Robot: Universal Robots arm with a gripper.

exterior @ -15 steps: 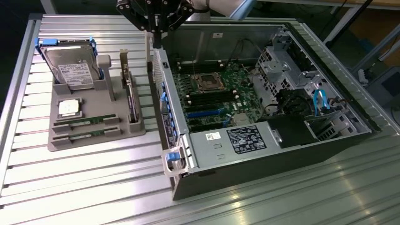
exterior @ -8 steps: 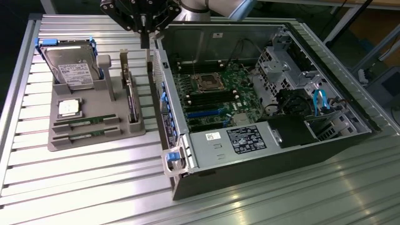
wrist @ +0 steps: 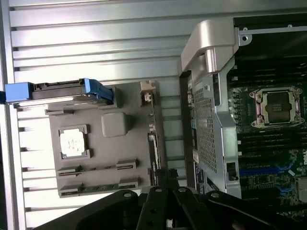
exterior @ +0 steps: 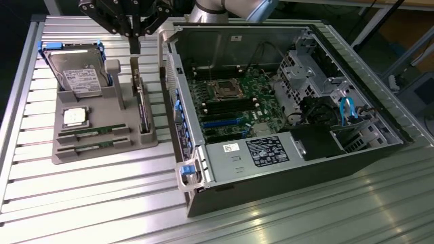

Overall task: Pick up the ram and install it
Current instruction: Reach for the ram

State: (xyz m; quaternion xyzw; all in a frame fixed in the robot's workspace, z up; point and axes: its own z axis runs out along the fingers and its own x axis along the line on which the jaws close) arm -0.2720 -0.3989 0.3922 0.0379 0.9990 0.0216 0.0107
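Hovering above the tray (exterior: 145,138), the end effector (exterior: 135,50) is pinched together, empty. The ram (exterior: 91,131) sits edgewise in a tray slot; likely light, stiff, fragile, best gripped across its flat faces.

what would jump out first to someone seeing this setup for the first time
The open computer case takes up the exterior view's right, its motherboard and processor socket exposed. On the exterior view's left, a grey parts tray carries a hard drive in a blue carrier, a silver processor chip and the ram in its slots. The black end effector hangs over the tray's far end, beside the case wall.
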